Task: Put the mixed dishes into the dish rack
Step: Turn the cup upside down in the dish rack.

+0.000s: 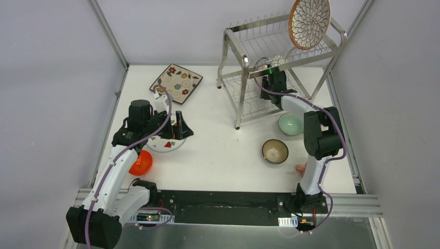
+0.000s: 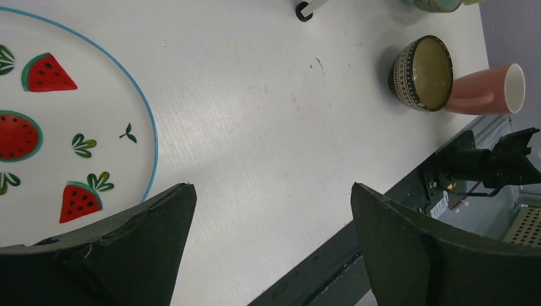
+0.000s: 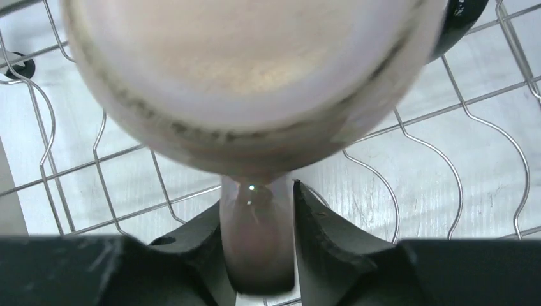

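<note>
The dish rack (image 1: 244, 57) stands at the back right, with the round petal-pattern plate (image 1: 310, 22) upright on its top tier. My right gripper (image 1: 274, 78) reaches into the lower tier. It is shut on the handle of a pale cup (image 3: 249, 76) above the rack wires (image 3: 446, 153). My left gripper (image 1: 179, 127) is open and empty over the right edge of a white watermelon plate (image 2: 64, 115); its left finger (image 2: 140, 242) overlaps the plate's rim. The square floral plate (image 1: 176, 83), orange bowl (image 1: 141, 163), mint bowl (image 1: 290, 124), brown bowl (image 1: 275, 151) and pink cup (image 1: 301, 167) lie on the table.
The brown bowl (image 2: 422, 73) and the pink cup (image 2: 488, 89), which stands upright, sit close together near the table's front edge by the right arm's base. Grey walls close in the table on the left, back and right.
</note>
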Robot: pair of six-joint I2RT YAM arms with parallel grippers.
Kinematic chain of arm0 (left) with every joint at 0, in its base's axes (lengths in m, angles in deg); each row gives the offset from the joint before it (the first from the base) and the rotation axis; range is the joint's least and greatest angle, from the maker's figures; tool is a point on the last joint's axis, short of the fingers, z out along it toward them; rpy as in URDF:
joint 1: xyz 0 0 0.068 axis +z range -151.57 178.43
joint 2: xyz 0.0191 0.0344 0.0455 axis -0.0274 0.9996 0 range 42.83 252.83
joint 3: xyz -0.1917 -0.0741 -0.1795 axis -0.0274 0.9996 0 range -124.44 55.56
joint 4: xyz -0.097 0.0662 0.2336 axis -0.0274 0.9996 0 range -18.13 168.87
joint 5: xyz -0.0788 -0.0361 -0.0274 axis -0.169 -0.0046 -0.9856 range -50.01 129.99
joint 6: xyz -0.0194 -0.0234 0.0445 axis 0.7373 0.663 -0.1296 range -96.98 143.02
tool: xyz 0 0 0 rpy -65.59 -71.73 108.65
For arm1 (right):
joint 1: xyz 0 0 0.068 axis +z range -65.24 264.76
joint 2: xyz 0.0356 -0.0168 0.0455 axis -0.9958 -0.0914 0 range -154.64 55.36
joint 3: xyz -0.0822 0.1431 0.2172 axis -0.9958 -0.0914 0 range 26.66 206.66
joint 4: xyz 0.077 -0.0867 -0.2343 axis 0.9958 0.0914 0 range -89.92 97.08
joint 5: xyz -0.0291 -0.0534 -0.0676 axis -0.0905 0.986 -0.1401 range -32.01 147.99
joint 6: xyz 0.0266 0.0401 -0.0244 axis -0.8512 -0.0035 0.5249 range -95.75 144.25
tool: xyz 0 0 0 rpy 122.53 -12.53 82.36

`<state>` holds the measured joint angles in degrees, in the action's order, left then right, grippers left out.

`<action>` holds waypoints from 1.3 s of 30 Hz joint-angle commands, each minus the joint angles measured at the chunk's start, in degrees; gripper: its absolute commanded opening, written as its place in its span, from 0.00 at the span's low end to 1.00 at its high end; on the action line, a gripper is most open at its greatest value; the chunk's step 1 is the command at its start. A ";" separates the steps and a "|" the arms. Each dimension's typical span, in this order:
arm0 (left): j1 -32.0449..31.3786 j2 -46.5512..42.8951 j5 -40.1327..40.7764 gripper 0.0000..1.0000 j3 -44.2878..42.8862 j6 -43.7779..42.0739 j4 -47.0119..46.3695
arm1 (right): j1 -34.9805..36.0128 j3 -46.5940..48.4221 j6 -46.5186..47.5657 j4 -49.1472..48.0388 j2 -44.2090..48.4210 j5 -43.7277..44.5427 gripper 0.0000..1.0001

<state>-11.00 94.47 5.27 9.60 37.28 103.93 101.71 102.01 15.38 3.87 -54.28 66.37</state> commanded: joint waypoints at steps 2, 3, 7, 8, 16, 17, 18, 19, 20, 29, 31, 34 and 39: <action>-0.50 -0.52 0.45 0.96 -0.66 -0.89 -0.33 | -0.29 3.26 2.01 -1.28 3.42 1.72 0.39; -0.50 -0.56 0.46 0.96 -0.63 -0.85 -0.35 | -0.33 3.29 2.29 -0.72 3.90 1.72 0.40; -0.56 -0.64 0.35 0.96 -0.62 -0.80 -0.34 | -0.34 2.96 2.02 0.87 4.77 1.47 0.43; -0.59 -0.66 0.40 0.96 -0.63 -0.81 -0.34 | -0.34 2.74 1.88 1.13 4.90 1.58 0.43; -0.59 -0.75 0.44 0.96 -0.46 -0.67 -0.33 | -0.49 4.39 3.60 1.28 3.13 1.70 0.37; -0.59 -0.79 0.44 0.96 -0.45 -0.70 -0.33 | -0.51 4.87 3.72 1.23 2.66 1.89 0.35; -0.59 -0.76 0.44 0.96 -0.51 -0.72 -0.39 | -0.61 5.36 3.76 1.22 2.14 1.98 0.34; -0.59 -0.76 0.51 0.96 -0.46 -0.77 -0.37 | -0.67 5.72 3.83 1.24 1.54 2.05 0.33; -0.59 -0.72 0.57 0.96 -0.45 -0.76 -0.34 | -0.71 6.15 3.86 1.18 1.08 2.25 0.33; -0.59 -0.30 0.62 0.96 -0.54 -0.79 -0.26 | -1.30 10.12 3.26 0.47 -3.40 2.67 0.26; -0.59 -0.28 0.74 0.96 -0.54 -0.87 -0.30 | -1.31 11.18 3.26 0.37 -4.35 2.75 0.25; -0.59 -0.10 0.88 0.96 -0.54 -0.89 -0.18 | -1.31 12.14 3.77 0.22 -5.31 3.96 0.24; -0.59 0.05 0.91 0.95 -0.54 -0.98 -0.19 | -2.27 11.97 5.48 -1.89 -6.37 1.32 0.24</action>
<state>-11.00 94.49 5.44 9.63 37.28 103.93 100.94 112.26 19.34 5.55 -59.05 68.36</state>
